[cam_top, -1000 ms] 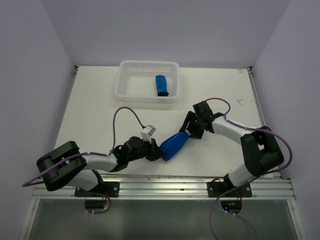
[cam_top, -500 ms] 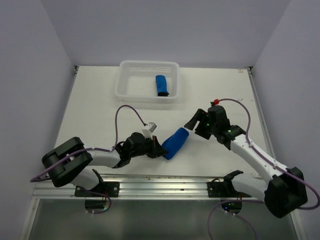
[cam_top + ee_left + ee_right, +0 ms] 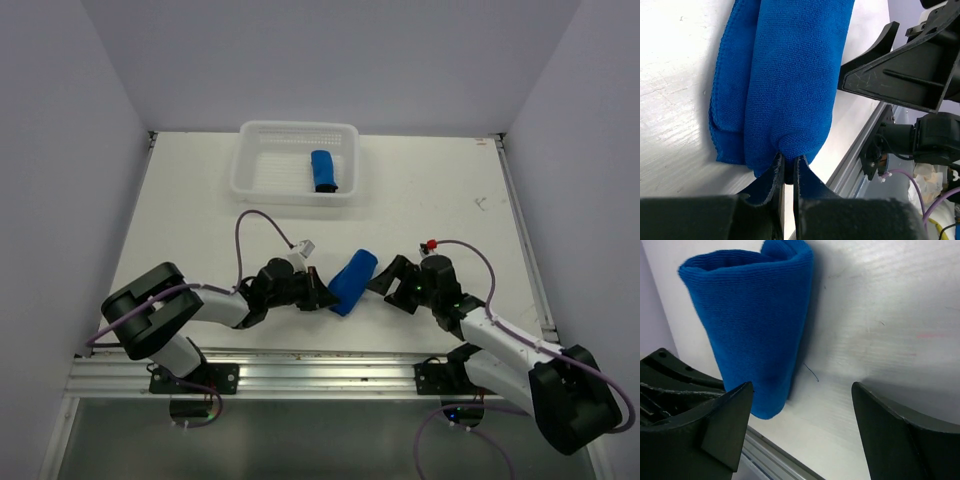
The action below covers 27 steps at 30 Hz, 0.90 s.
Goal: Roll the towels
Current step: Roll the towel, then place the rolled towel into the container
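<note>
Plain royal-blue towels (image 3: 353, 283) — white lattice-walled basket (image 3: 250, 185), white table (image 3: 200, 220), black-and-white arms (image 3: 495, 335)

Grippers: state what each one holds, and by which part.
Left gripper pinches the rolled towel by its near end. Right gripper is open, holding nothing.

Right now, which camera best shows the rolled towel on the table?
The top view: the rolled towel shows nearly whole there. The left wrist view crops its far end; the right wrist view shows it foreshortened.
</note>
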{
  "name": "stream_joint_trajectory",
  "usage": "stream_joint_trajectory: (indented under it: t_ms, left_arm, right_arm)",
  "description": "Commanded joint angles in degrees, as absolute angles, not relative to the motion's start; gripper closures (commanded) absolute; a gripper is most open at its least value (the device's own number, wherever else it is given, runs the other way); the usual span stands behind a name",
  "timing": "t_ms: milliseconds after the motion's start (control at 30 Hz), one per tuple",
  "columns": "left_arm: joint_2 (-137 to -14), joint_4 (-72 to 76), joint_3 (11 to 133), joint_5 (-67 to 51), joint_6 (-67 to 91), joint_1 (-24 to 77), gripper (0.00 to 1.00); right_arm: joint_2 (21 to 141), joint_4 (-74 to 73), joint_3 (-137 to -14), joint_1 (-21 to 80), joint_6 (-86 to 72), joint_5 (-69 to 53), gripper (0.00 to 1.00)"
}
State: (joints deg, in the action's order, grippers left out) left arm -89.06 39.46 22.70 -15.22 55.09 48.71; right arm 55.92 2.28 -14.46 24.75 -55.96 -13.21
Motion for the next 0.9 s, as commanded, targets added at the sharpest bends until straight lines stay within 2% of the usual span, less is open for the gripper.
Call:
stream_joint_trajectory:
  t_ms: [0,267,867]
  left_arm:
    - [-90.00,41.04,24.26,-16.09,57.65,47.99,1.00]
    - [-88.77,38.24,25.05,-14.07,58.01,47.81,1.00]
    - [-89.21,34.63,24.79,-13.54,57.74,43.68,1.00]
  right_arm:
    - [57.21,15.55,-13.01,25.14,-56.87,-16.08,0.16]
    - [65.56,26.18,-12.92,25.93,-56.60,-17.58,0.15]
    - [79.62,36.38,-18.45,28.56,-57.30,-16.35,0.19]
